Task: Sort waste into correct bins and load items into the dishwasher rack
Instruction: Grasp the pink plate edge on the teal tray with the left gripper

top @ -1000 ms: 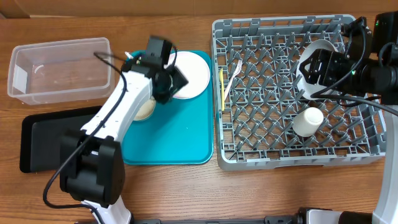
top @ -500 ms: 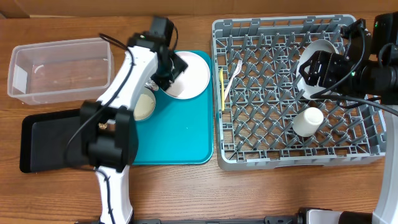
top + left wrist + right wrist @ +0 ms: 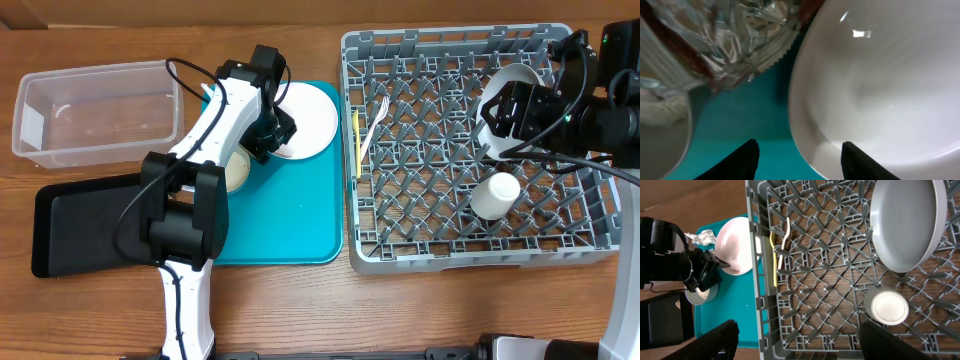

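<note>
Cup (image 3: 495, 195), knife (image 3: 358, 145), fork (image 3: 378, 112) and grey plate (image 3: 907, 225) sit in the rack (image 3: 430, 215). Left of the rack, white plate (image 3: 312, 118), bowl (image 3: 235, 175) and foil (image 3: 740, 30) await handling. My left gripper (image 3: 800, 156) gapes astride that plate's rim, and my right gripper (image 3: 807, 337) gapes too.

- We see the left arm (image 3: 212, 125) as smooth white links joined by blocky black joints.
- A thin black cable (image 3: 172, 62) arcs free of its white shell at the far end.
- The right arm (image 3: 600, 115) is black with a white link, strung with black cables, and carries a small green light (image 3: 607, 38).
- The left gripper (image 3: 799, 161) has two matte black tapered fingers.
- The right gripper (image 3: 797, 335) has dark fingers of the same kind.
</note>
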